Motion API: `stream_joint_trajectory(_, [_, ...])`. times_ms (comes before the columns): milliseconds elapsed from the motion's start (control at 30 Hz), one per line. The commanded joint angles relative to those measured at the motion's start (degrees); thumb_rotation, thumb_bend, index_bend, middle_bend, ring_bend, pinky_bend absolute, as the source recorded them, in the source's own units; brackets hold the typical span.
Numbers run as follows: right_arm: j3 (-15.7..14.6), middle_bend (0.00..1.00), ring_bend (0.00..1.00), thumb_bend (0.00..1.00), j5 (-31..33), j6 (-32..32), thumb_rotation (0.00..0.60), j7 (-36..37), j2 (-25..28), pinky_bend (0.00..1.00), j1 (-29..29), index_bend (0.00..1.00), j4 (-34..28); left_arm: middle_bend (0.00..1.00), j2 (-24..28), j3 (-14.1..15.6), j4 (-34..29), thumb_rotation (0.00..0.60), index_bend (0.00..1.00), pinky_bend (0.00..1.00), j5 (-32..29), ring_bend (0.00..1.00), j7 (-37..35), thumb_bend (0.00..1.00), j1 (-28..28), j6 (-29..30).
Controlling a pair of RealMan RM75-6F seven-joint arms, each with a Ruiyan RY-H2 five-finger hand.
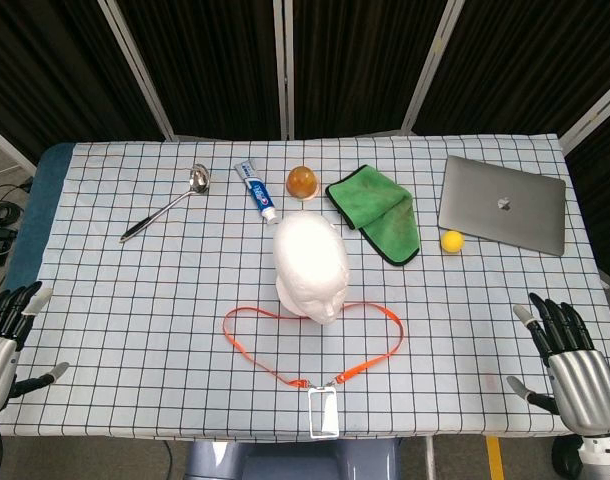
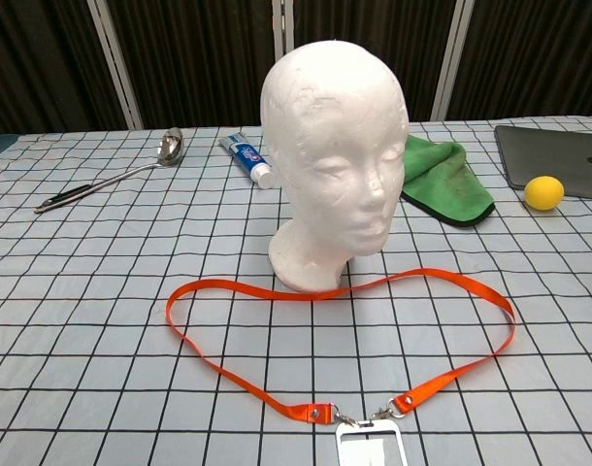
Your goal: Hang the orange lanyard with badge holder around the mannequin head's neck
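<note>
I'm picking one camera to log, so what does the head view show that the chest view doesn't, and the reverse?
Only the head view shows the left hand and right hand, both open at the table's near corners, and the amber ball behind the mannequin head. Only the chest view shows the mannequin's face. Both share the orange lanyard lying flat in a loop at the mannequin's base, the badge holder, ladle, toothpaste, green cloth, laptop and yellow ball.

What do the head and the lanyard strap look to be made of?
Mannequin head: likely white foam, matte, with a faintly pitted, scuffed surface. Orange lanyard: seemingly flat woven fabric ribbon, lying limp on the cloth, with small metal clips joining it to the clear badge holder.
</note>
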Motion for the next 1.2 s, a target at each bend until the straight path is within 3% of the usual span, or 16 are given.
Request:
stream_joint_trajectory(33, [0.0,0.0,0.0,0.0,0.2,-0.4,0.6,-0.2,-0.1,0.0,0.1,0.14,0.0,0.0,-0.1,-0.1,0.2,0.6,0.0,0.0,-0.2,0.0,0.1,0.0,0.0,-0.2])
stream_joint_trajectory(300, [0.7,0.0,0.0,0.0,3.1,-4.5,0.6,-0.2,-0.7,0.0,2.1,0.13,0.1,0.0,-0.5,-0.4,0.3,0.6,0.0,0.0,-1.0,0.0,0.8,0.0,-0.4,-1.1])
stream_joint_trajectory(533, [4.3,0.0,0.0,0.0,9.2,-20.8,0.6,2.3,-2.9,0.0,12.3,0.2,0.5,0.0,-1.8,-1.2,0.5,0.6,0.0,0.0,-3.0,0.0,3.5,0.0,-1.4,-3.4])
stream_joint_trajectory(700, [8.4,0.0,0.0,0.07,17.3,-31.8,0.6,1.9,-9.0,0.0,20.3,0.35,4.6,0.0,-2.3,-1.4,0.4,0.6,0.0,0.0,-4.5,0.0,4.0,0.0,-2.3,-5.5])
stream_joint_trajectory(800, [9.4,0.0,0.0,0.11,20.4,-34.8,0.6,-0.2,-12.2,0.0,22.8,0.42,7.0,0.0,-2.7,-1.6,0.7,0.6,0.0,0.0,-5.1,0.0,4.7,0.0,-2.5,-6.0])
stream_joint_trajectory(900, [10.2,0.0,0.0,0.14,24.3,-38.7,0.6,-2.7,-15.5,0.0,25.7,0.43,9.8,0.0,-3.1,-1.8,1.0,0.6,0.0,0.0,-6.0,0.0,5.4,0.0,-2.8,-6.9])
stream_joint_trajectory(1200, [10.8,0.0,0.0,0.22,30.4,-41.6,0.6,-9.6,-23.5,0.0,30.4,0.45,15.2,0.0,-4.0,-2.3,1.8,0.6,0.0,0.0,-8.0,0.0,6.2,0.0,-3.7,-9.0])
